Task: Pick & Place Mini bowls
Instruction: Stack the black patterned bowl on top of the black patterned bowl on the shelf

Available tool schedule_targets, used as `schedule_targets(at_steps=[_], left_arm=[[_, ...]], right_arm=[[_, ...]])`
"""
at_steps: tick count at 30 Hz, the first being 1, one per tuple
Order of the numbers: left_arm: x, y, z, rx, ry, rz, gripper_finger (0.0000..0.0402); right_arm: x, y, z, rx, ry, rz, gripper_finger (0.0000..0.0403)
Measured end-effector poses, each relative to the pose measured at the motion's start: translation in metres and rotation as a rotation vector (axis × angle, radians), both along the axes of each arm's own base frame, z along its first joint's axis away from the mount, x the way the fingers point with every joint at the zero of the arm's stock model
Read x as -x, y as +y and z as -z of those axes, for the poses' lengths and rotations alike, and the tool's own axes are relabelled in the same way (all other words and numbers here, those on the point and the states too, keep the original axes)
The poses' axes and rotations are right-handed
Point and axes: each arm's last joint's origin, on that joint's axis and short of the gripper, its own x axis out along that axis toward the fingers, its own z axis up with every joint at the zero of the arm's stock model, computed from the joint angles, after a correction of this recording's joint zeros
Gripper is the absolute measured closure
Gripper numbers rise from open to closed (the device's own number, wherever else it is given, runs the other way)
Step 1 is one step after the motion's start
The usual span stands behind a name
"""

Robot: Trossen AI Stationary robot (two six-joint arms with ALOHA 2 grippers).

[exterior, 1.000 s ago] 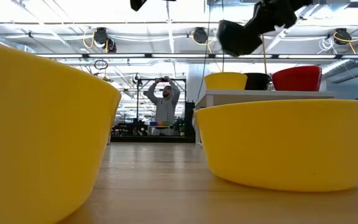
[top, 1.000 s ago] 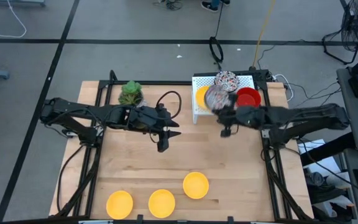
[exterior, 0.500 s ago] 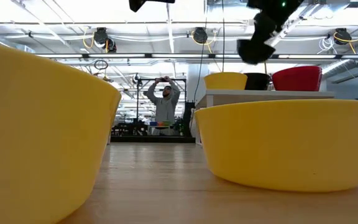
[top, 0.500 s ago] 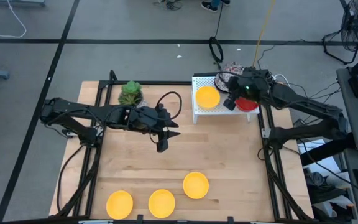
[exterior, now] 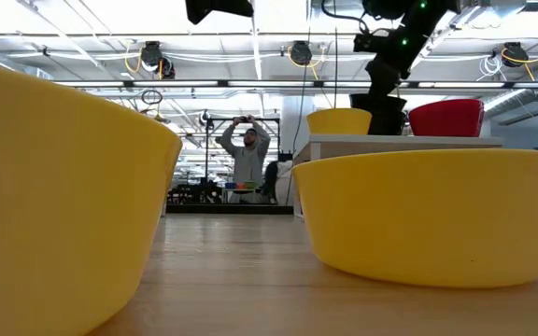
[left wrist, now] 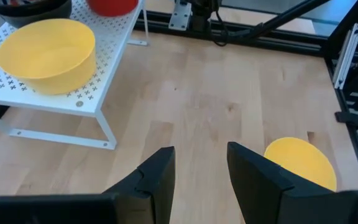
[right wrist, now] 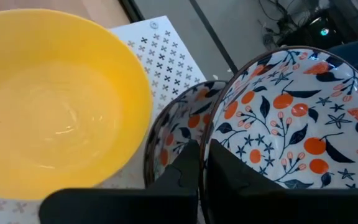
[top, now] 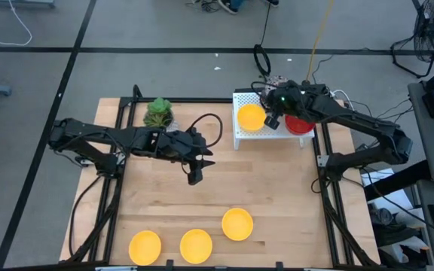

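I see my right gripper (right wrist: 199, 163) clamped on a patterned bowl's (right wrist: 291, 118) rim over the white rack (top: 241, 135). My left gripper (left wrist: 201, 177) hangs above the table (left wrist: 229, 106), jaws apart.

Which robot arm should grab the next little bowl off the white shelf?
The right. Its hand is already over the white shelf, fingers straddling a patterned bowl rim. The left hand hangs open above mid-table, away from the shelf.
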Motion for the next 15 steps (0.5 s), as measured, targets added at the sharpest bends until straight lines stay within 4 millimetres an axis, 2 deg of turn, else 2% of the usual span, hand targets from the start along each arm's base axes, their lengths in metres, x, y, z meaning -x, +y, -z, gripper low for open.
schedule_targets(at_steps=[5, 15], left_arm=[[0.0004, 0.0, 0.0006, -0.001, 0.008, 0.0, 0.0254], [0.001, 0.0001, 0.0014, 0.0, 0.018, 0.0, 0.0254]], right_arm=[[-0.0007, 0.0, -0.0005, 0.004, -0.008, -0.001, 0.0392], [-0.0009, 0.0001, -0.0008, 0.002, -0.016, 0.002, 0.0341]])
